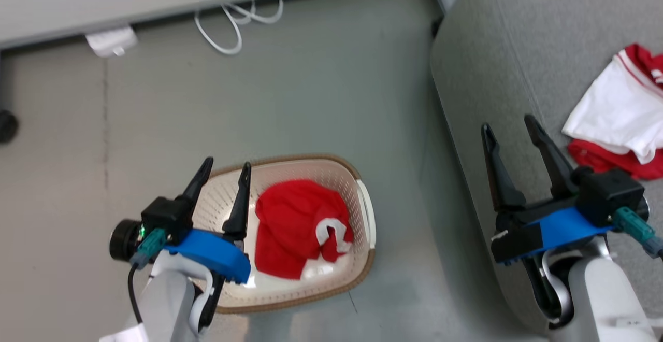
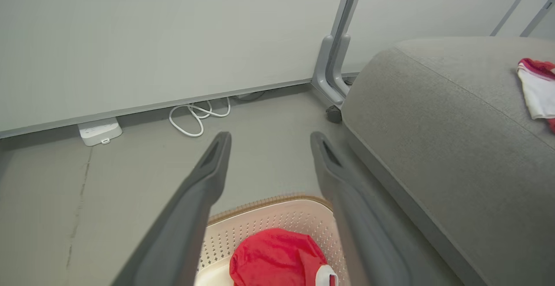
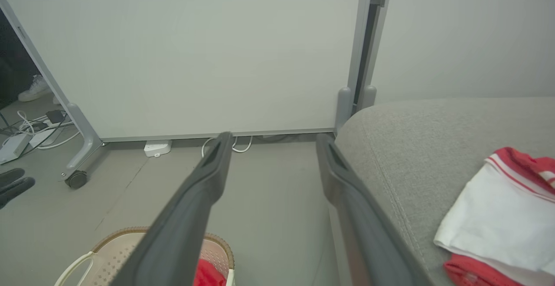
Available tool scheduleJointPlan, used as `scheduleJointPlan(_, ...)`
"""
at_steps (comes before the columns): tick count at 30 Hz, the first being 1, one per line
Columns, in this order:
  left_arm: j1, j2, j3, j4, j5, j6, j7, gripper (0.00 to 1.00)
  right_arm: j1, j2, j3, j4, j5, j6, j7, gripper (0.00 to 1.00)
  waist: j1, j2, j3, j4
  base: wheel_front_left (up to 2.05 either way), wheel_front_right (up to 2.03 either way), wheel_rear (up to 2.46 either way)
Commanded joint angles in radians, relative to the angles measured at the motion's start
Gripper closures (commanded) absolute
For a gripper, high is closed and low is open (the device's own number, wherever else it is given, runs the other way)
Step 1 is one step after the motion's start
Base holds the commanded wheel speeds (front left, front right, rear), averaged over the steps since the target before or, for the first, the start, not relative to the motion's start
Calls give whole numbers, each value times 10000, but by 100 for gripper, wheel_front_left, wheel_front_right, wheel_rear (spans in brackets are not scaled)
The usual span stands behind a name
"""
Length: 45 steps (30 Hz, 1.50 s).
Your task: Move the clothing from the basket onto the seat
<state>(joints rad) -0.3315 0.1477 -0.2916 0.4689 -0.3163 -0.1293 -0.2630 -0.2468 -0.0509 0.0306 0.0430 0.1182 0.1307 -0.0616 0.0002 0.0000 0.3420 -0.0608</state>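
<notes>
A red garment [image 1: 299, 230] with a white patch lies crumpled in the cream perforated basket [image 1: 362, 197] on the floor; the left wrist view shows this garment [image 2: 275, 258] in the basket [image 2: 269, 219] too. A second red-and-white garment [image 1: 619, 114] lies on the grey seat [image 1: 497, 46] at the right, seen also as clothing [image 3: 498, 216] on the seat [image 3: 425, 147]. My left gripper [image 1: 226, 167] hangs open over the basket's left rim, empty. My right gripper [image 1: 510, 124] stands open and empty above the seat's front edge, left of the garment there.
A white partition wall runs along the back, with a coiled white cable [image 1: 235, 23] and a white power strip [image 1: 111, 40] at its foot. A castor [image 1: 8, 124] sits at far left. A grey partition post [image 2: 336, 60] stands beside the seat. Bare grey floor separates basket and seat.
</notes>
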Motion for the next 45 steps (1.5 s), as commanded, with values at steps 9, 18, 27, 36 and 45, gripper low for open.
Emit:
scheduleJointPlan(9, -2122, 815, -1861, 1248, -33, -16, -29, 0, -1668, 10, 602, -30, 228, 3, -505, 0, -2, 0, 3251, -1409, 0, 0, 0)
scheduleJointPlan(18, -3873, 1926, -5051, 2965, -863, -14, 19, 0, -2768, 10, 1388, 490, 748, 3, -1171, 0, -2, 0, 4636, -2110, 0, 0, 0)
scheduleJointPlan(27, -4665, 2783, -6956, 3516, -2119, -14, 220, 0, -3219, 11, 1957, 1006, 1342, 1, -1670, 0, -2, 0, 5425, -2705, 0, 0, 0)
scheduleJointPlan(36, -5280, 2964, -7072, 4579, -2657, 108, 631, 0, -3536, 11, 2415, 1273, 1800, 3, -1969, 0, -2, 0, 5900, -3250, 0, 0, 0)
scheduleJointPlan(45, -5480, 2667, -7041, 5057, -2968, 179, 970, 100, -3582, 9, 2500, 1522, 2008, 3, -2036, 0, -2, 0, 5881, -3325, 0, 0, 0)
